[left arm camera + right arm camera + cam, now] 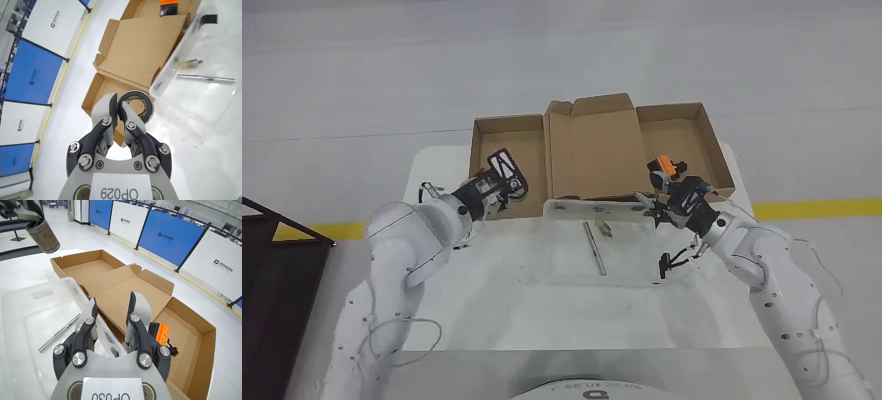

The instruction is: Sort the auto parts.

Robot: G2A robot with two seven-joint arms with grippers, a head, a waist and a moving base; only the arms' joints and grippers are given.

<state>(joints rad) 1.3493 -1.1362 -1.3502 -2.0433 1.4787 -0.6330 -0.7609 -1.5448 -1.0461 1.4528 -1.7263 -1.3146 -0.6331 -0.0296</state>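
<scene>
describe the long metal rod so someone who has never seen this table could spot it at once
On the white table, find the clear plastic tray that sits on the robot's side of the open cardboard box. The rod lies flat inside that tray. It is the long, thin, straight silver bar, whereas the short pin beside it is stubby with a pale end.

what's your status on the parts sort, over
Left gripper shut on bearing sleeve, above cardboard box. Right gripper open, empty, at clear tray edge. Steel rod lies in tray. No obstruction seen.
</scene>
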